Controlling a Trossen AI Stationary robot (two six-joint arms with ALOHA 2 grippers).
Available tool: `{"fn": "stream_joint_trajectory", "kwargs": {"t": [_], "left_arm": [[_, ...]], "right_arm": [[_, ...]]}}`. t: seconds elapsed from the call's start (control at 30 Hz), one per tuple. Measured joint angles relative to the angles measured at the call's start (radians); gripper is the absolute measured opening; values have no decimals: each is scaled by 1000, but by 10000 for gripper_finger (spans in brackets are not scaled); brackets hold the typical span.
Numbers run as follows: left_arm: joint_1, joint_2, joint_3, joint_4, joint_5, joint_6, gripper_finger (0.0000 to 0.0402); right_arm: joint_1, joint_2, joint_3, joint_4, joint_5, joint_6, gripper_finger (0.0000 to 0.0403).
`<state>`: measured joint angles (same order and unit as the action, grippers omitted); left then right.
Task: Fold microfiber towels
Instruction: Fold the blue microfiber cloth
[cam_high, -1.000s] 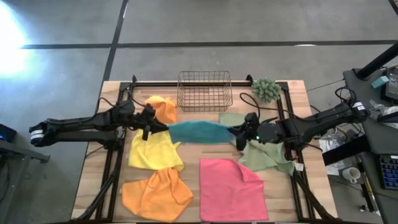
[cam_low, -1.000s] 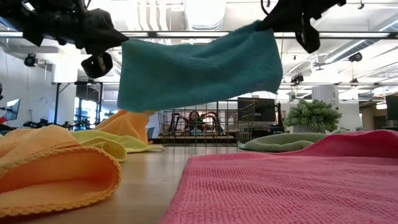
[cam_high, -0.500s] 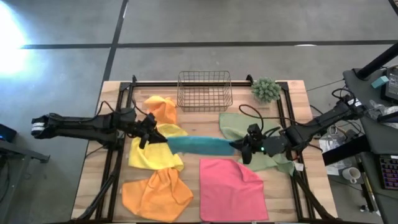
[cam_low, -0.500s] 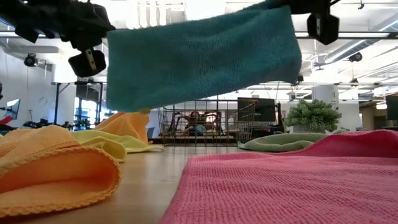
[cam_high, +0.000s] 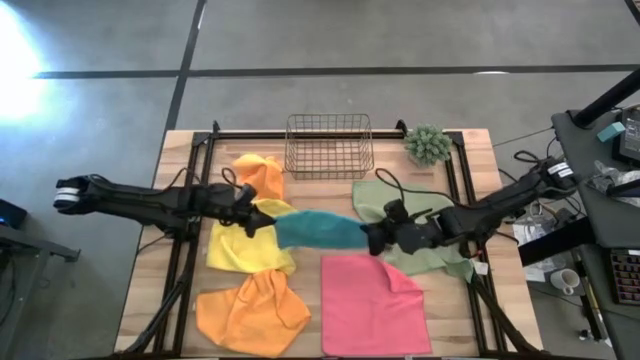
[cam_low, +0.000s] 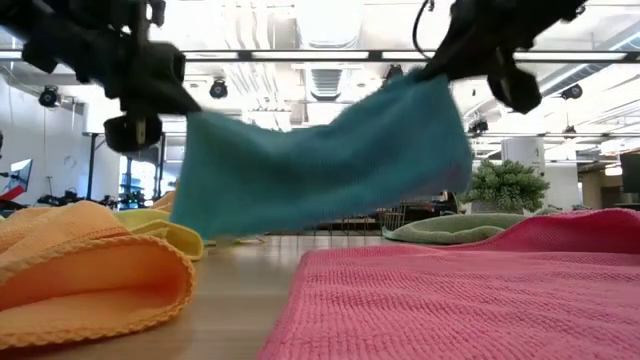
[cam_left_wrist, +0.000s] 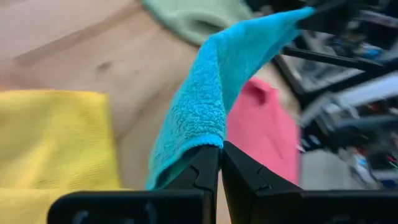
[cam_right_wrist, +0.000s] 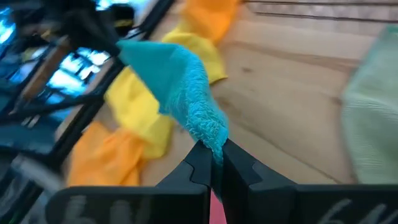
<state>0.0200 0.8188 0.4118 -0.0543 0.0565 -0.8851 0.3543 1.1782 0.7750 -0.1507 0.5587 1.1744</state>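
A pink towel is spread flat at the near edge of the counter, with a crumpled orange towel beside it. Above them, a teal towel is held off the counter, stretched and sagging between the left gripper and the right gripper, each clenched on one end. Farther back, yellow and olive green towels are seen rumpled.

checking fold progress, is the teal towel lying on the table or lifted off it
Lifted. The teal towel hangs stretched between the left claw and right claw, each shut on an end, clear of the table.
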Motion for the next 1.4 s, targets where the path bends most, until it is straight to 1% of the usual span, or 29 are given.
{"fn": "stream_joint_trajectory", "kwargs": {"t": [0.13,0.27,0.33,0.4,0.5,0.63,0.73,0.83,0.9,0.97,1.07,1.13,1.3,1.4], "left_arm": [[0,72,-1,14,-22,5,1],[0,99,5,22,-13,5,1],[-1,90,18,21,17,7,1],[-3,70,32,21,68,-4,1],[-24,25,45,21,131,-80,1],[-65,-11,42,7,135,-199,1],[-73,1,40,-37,100,-211,1],[-62,49,39,-70,2,-209,1],[-40,99,34,-66,-69,-208,1],[-11,157,27,-62,-111,-195,1],[41,257,24,-62,-121,-153,1],[70,318,23,-55,-124,-148,1],[118,440,24,100,-120,-103,1],[125,469,41,149,-115,-99,1]], "right_arm": [[-25,52,0,7,2,-3,8],[-22,68,1,4,-1,-11,8],[-11,57,2,10,-10,-29,8],[10,35,2,13,-27,-32,8],[54,3,3,19,-46,0,8],[98,-5,4,10,-51,81,8],[102,13,4,-14,-47,109,8],[67,28,4,-89,-28,135,8],[32,34,4,-178,-23,179,8],[-5,47,4,-253,-15,215,8],[-66,51,2,-316,-17,198,8],[-105,55,1,-309,-31,162,8],[-179,66,0,-298,-46,92,8],[-214,76,0,-300,-69,83,8]]}}
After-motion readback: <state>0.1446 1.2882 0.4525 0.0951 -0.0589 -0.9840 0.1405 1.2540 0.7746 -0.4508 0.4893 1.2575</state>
